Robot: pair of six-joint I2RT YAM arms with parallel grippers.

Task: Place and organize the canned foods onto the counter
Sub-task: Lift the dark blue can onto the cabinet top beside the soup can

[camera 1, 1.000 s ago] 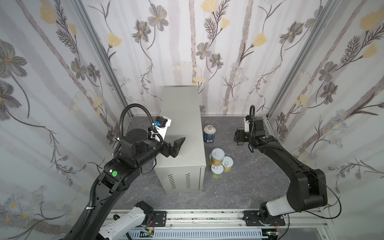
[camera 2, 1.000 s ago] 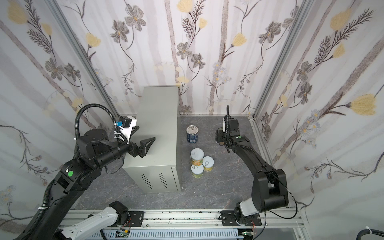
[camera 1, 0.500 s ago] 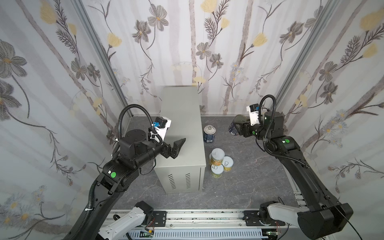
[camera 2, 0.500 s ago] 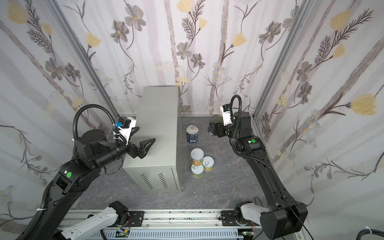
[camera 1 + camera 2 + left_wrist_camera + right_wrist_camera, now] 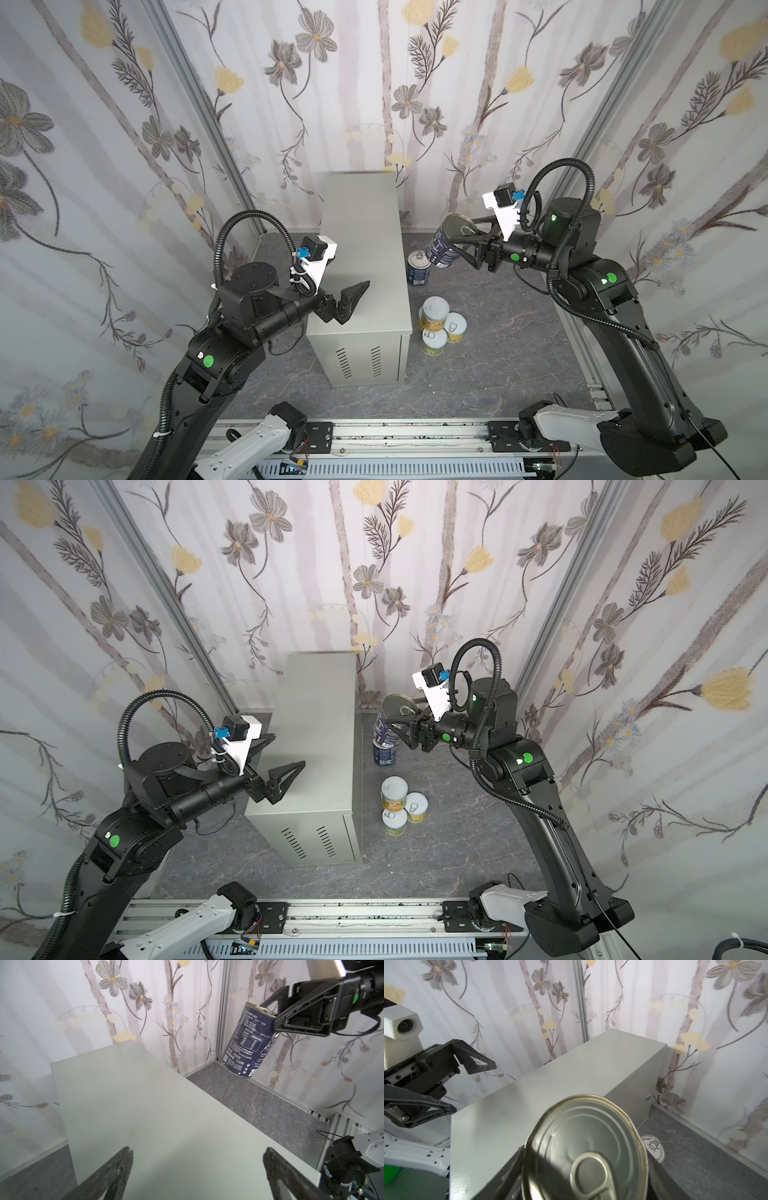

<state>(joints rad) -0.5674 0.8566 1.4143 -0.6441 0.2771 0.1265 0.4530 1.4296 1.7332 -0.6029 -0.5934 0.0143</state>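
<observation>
Both top views: R gripper (image 5: 460,240) clamped on tilted blue can (image 5: 438,253), held in air just right of counter (image 5: 361,232). L gripper (image 5: 198,1150) jaws wide apart, empty, over counter's near end. Other cans (image 5: 434,309) on floor (image 5: 498,357), right of counter.

This is a small robot test booth, with walls like a room at home. Flower wallpaper (image 5: 374,83) covers all three walls, and bare metal posts (image 5: 203,112) join them. Two black arms (image 5: 648,382) stand on a metal rail (image 5: 415,436). A little white camera (image 5: 320,253) sits just behind the left gripper (image 5: 289,749). Below that gripper stands a plain grey box (image 5: 361,232), on a dark floor (image 5: 498,374) that looks like stone.
</observation>
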